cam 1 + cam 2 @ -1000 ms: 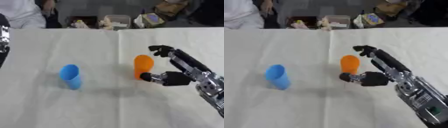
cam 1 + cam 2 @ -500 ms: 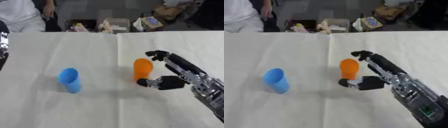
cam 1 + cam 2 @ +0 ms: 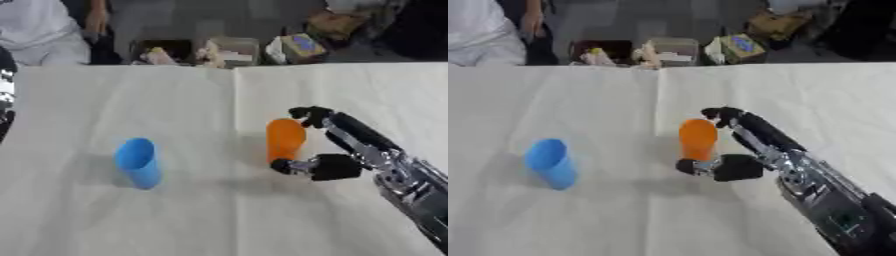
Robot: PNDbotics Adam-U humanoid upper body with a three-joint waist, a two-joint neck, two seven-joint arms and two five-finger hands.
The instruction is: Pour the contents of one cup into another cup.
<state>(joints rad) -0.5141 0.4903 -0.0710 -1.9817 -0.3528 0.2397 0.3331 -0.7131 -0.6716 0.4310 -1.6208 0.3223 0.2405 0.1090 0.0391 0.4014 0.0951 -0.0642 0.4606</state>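
Soft, even light falls from above on the pale bench (image 3: 175, 220), without glare. Faint shadows spread beside the blue cup (image 3: 138, 162) and orange cup (image 3: 284, 139). Everything looks blurred, the far clutter dimmer.

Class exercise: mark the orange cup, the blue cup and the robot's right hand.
orange cup (image 3: 285, 138), left eye view, side wall.
blue cup (image 3: 138, 163), left eye view, side wall.
right hand (image 3: 336, 167), left eye view, base of thumb.

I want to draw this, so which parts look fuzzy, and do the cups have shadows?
Left eye view: everything is a bit soft, the boxes behind the table fuzziest; the blue cup casts a faint shadow around its base. Right eye view: the orange cup has blurry edges and a faint shadow beside it, and the right robot hand looks dark and smeared.
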